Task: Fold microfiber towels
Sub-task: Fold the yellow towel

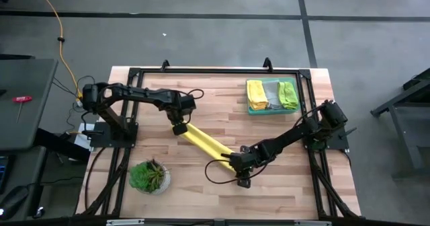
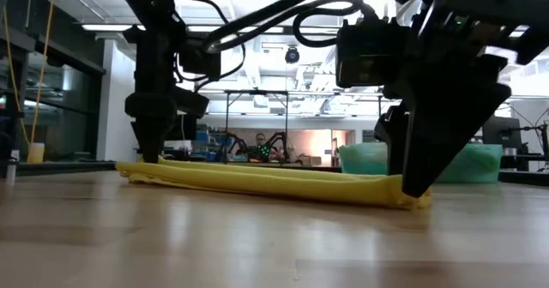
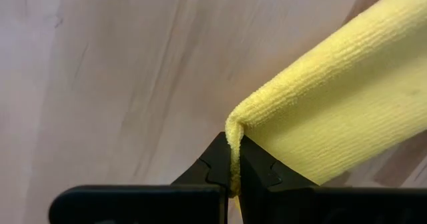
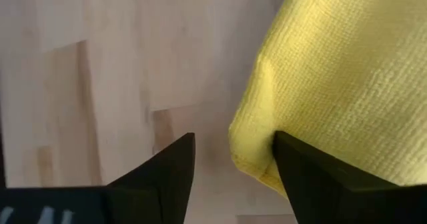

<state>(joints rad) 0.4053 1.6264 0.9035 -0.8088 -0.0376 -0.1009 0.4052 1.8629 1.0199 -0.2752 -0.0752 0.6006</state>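
Observation:
A yellow microfiber towel (image 1: 205,143), folded into a long narrow strip, lies slantwise on the wooden table, from mid-left toward the near right. My left gripper (image 1: 180,129) stands over the strip's far-left end, pointing down, shut on it. My right gripper (image 1: 236,162) is at the strip's near-right end (image 2: 410,199), slanting down, open. In the right wrist view that end (image 4: 253,144) lies between the fingers, beside one of them. The strip rests flat on the table (image 2: 274,183). My left gripper pinches the strip's end corner (image 3: 233,141) between its two fingers, coming from above and pointing down. The cloth rises in a thin folded ridge into the fingers, and the rest of the strip lies on the table. My right gripper is open; one finger (image 4: 300,171) stands against the towel's end, and I cannot tell whether it touches.
A green tray (image 1: 272,111) at the far right holds folded towels: yellow (image 1: 255,95), pale grey (image 1: 271,91) and lime green (image 1: 289,95). A small potted plant (image 1: 149,177) stands near the front left. Bare wood lies between the strip and the tray.

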